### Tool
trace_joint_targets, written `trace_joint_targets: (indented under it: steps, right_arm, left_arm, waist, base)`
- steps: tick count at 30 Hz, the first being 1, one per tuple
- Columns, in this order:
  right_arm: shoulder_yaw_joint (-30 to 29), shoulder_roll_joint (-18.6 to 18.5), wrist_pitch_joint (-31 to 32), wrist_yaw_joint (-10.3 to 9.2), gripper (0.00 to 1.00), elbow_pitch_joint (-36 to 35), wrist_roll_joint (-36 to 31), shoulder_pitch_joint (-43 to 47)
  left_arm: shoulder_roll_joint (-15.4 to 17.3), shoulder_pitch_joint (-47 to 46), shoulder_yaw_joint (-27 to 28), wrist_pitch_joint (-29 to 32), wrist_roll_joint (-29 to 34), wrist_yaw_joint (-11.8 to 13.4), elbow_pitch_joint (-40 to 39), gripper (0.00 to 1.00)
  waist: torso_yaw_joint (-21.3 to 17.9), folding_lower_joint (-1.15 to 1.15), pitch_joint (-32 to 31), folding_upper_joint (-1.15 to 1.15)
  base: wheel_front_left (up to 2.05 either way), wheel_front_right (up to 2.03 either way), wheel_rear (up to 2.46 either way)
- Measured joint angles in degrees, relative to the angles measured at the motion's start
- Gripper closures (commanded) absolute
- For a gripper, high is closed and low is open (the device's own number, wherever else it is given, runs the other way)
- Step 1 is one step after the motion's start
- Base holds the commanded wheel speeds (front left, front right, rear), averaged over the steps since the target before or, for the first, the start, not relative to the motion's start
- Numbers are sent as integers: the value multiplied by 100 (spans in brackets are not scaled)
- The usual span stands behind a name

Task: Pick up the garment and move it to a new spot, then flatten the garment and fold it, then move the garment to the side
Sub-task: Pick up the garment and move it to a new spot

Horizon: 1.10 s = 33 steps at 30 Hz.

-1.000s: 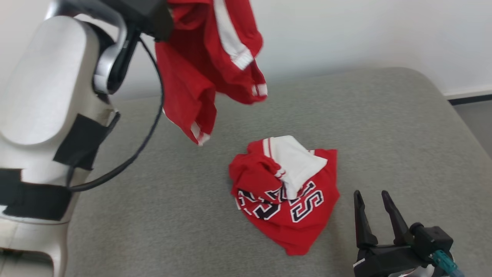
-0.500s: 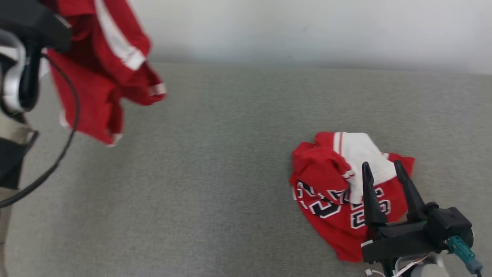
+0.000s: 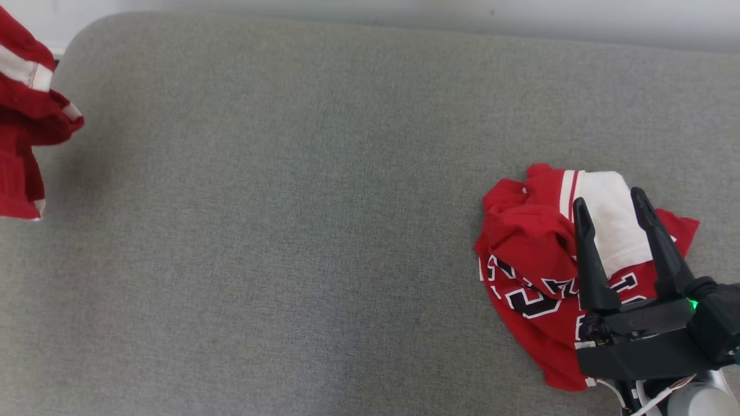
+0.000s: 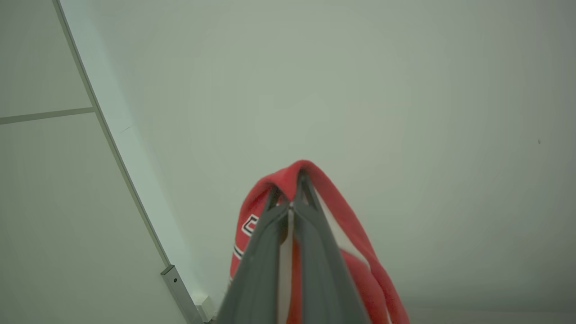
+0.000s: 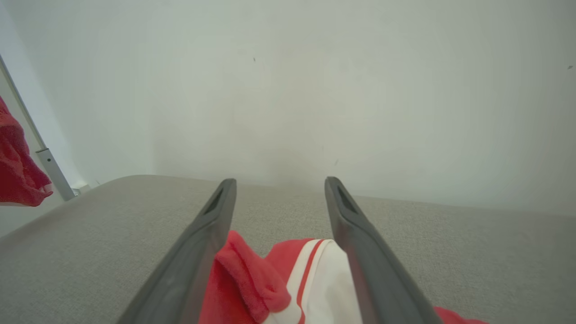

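My left gripper (image 4: 290, 189) is clenched on a fold of the red garment (image 4: 254, 202), which loops over the fingertips and hangs in the air. In the head view that garment (image 3: 26, 115) dangles at the far left, just beside the rounded corner (image 3: 92, 34) of the grey table (image 3: 289, 202). My right gripper (image 3: 608, 198) has its fingers wide apart with nothing in it, poised over a crumpled jersey (image 3: 526, 248) that lies near the table's right side (whether the fingers brush it I cannot tell).

My worry is the hold. Only a narrow fold seems pinched, near the very tips, so a quick swing toward the table could let the cloth slide out. The other danger is the drop spot: the garment hangs close to the left rim, and released there it may slump half off the edge. On the right, lowering the open fingers would likely snag the jersey and drag it.

For room, I judge the middle best. A broad bare stretch of table lies between the two red heaps, well apart from either. The far edge runs along the wall (image 3: 520, 14), so I would stop short of it.
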Motion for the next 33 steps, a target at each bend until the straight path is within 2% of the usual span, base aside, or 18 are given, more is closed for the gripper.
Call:
trace_joint_targets:
  steps: [5,13,18,25,29,30,31,33]
  right_arm:
    - [-12,-97,209,0,0,-493,-22,56]
    - [-10,-233,417,0,0,-929,-44,65]
    - [12,-321,519,0,0,-1241,-67,24]
    - [26,-433,658,0,0,-1514,-99,-36]
    - [24,-463,706,0,0,-1605,-104,-35]
    - [29,-460,708,0,0,-1624,-105,-35]
    - [34,-459,706,0,0,-1637,-104,-35]
    - [46,-450,706,0,0,-1635,-105,-31]
  left_arm:
    - [62,-147,-21,-97,16,-58,270,100]
    - [-138,-104,-37,-197,-82,-30,808,100]
    - [-472,233,-79,-275,-248,-43,1541,100]
    - [-976,511,-130,-293,-458,-209,2739,100]
    - [-1157,597,-187,-204,-539,-296,3317,100]
    - [-1178,602,-179,-250,-548,-291,3398,63]
    - [-1179,593,-177,-315,-547,-260,3445,0]
    - [-1191,559,-129,-437,-566,-261,3499,0]
  waist:
    - [26,0,269,0]
    - [-22,0,570,0]
    - [-133,0,765,0]
    - [-322,0,962,0]
    - [-384,0,1028,0]
    - [-391,0,1036,0]
    - [-391,0,1037,0]
    - [-375,0,1021,0]
  base:
    - [0,0,0]
    - [0,0,0]
    - [0,0,0]
    - [0,0,0]
    - [0,0,0]
    - [0,0,0]
    - [0,0,0]
    - [0,0,0]
